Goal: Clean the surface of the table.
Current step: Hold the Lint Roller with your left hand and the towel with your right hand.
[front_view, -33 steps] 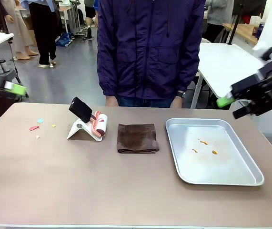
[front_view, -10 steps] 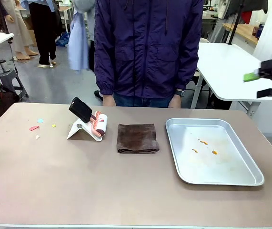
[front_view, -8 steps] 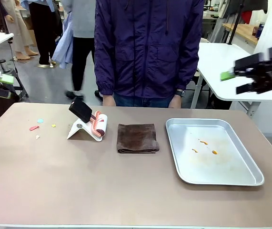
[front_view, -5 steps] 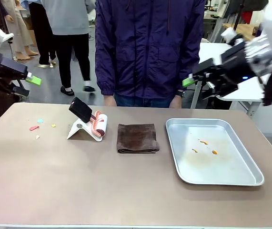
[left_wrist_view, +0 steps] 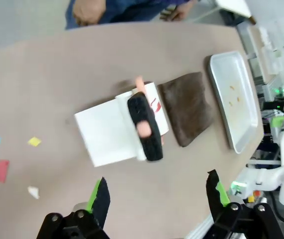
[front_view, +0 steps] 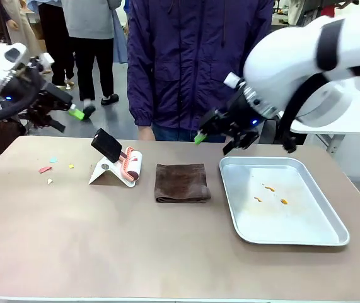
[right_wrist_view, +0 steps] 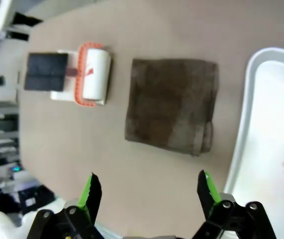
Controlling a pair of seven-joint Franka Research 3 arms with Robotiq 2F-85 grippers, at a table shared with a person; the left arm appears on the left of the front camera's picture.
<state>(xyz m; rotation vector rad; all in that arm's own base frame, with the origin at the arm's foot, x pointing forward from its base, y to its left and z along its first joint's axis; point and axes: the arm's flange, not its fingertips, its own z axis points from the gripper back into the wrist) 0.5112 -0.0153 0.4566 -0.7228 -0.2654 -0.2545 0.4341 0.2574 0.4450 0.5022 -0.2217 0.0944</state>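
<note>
Left gripper [left_wrist_view: 156, 188] released, hovering over lint roller [left_wrist_view: 142, 127], likely lining up grasp; right gripper [right_wrist_view: 148, 185] released, empty, above cloth [right_wrist_view: 170, 104]; scraps [front_view: 45, 169] on desk [front_view: 167, 246] unswept.

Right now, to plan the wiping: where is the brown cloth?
Front view: the brown cloth lies flat between the lint roller on its left and the metal tray on its right.

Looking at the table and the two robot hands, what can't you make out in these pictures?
- Specks in the tray: front view, too small to identify.
- Coloured scraps on the table: front view, too small to name.
- Tray's far end: right wrist view, cut off by the picture edge.
- Right hand: front view, blurred.
</note>
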